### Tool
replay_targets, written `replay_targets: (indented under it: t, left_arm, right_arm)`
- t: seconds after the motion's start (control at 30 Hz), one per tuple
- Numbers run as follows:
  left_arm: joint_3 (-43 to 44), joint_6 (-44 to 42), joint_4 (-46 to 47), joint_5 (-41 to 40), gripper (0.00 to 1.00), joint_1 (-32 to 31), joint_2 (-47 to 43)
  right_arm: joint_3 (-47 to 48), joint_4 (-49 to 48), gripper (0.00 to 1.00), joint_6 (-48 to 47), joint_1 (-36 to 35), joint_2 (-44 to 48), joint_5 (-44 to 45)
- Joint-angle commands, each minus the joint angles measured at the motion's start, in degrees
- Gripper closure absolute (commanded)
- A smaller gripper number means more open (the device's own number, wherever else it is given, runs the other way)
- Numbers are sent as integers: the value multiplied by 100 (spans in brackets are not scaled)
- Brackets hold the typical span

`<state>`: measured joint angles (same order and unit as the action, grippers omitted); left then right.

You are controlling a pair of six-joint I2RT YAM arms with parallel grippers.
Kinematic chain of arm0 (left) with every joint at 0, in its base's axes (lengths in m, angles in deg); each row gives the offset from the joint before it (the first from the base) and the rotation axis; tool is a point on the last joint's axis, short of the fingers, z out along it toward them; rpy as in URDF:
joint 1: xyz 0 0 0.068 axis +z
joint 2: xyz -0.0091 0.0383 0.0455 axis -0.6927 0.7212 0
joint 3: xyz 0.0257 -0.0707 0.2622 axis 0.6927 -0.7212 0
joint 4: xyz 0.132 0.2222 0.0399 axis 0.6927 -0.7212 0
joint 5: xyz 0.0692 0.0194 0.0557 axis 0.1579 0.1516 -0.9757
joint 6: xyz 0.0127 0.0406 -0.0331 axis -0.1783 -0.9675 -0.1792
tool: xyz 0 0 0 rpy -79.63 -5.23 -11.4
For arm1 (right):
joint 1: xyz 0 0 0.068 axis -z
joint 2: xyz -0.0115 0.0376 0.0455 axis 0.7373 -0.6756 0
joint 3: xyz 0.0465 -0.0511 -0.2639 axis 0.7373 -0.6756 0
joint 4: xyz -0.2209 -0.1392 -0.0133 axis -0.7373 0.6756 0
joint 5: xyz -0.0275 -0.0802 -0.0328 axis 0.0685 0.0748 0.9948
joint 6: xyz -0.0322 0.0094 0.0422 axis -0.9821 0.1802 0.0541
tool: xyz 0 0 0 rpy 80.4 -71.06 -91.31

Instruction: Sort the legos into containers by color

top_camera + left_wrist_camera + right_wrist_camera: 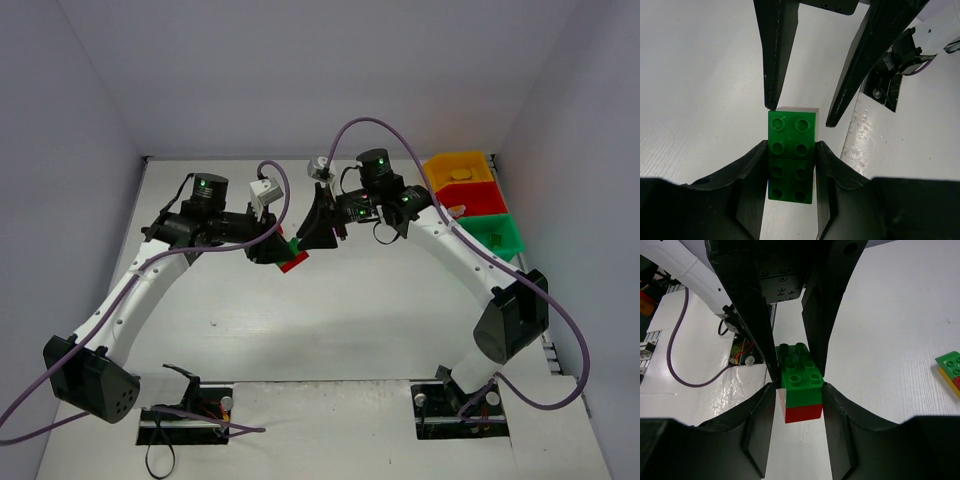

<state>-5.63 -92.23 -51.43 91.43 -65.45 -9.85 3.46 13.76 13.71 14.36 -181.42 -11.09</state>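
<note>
Brick stack [294, 262] between left end effector [790, 150] and right end effector [799, 390], bins [485, 198] in row far right.

Robotics laboratory test cell. Evidence: plain white walls [300, 70] enclose the white tabletop [330, 330] on three sides. A left arm [125, 295] and right arm [455, 245] are bolted at the tabletop's near edge, with purple cables [372, 121] and exposed wiring [185, 412].

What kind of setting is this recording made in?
Probably a robotics lab test cell: left arm and right arm bolted to a white table, plain walls closing it on three sides, and a yellow bin, red bin and green bin set out for sorting.
</note>
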Motion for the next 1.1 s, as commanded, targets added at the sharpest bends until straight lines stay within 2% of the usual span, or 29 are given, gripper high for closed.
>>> replay_targets:
  t: [0.0, 0.2, 0.5, 1.07]
  left_arm:
    - [365, -164, 266, 84, 100, -45, -145]
    - [374, -190, 319, 14, 100, -98, -145]
    - [365, -216, 433, -136, 100, -107, -267]
    - [145, -217, 653, 13, 100, -204, -522]
  right_arm:
    - [232, -207, 61, -20, -95, 31, -172]
    - [232, -207, 61, -2, -175, -30, -233]
    - [153, -190, 55, 51, -306, -92, -198]
    - [171, -181, 56, 68, -465, -250, -92]
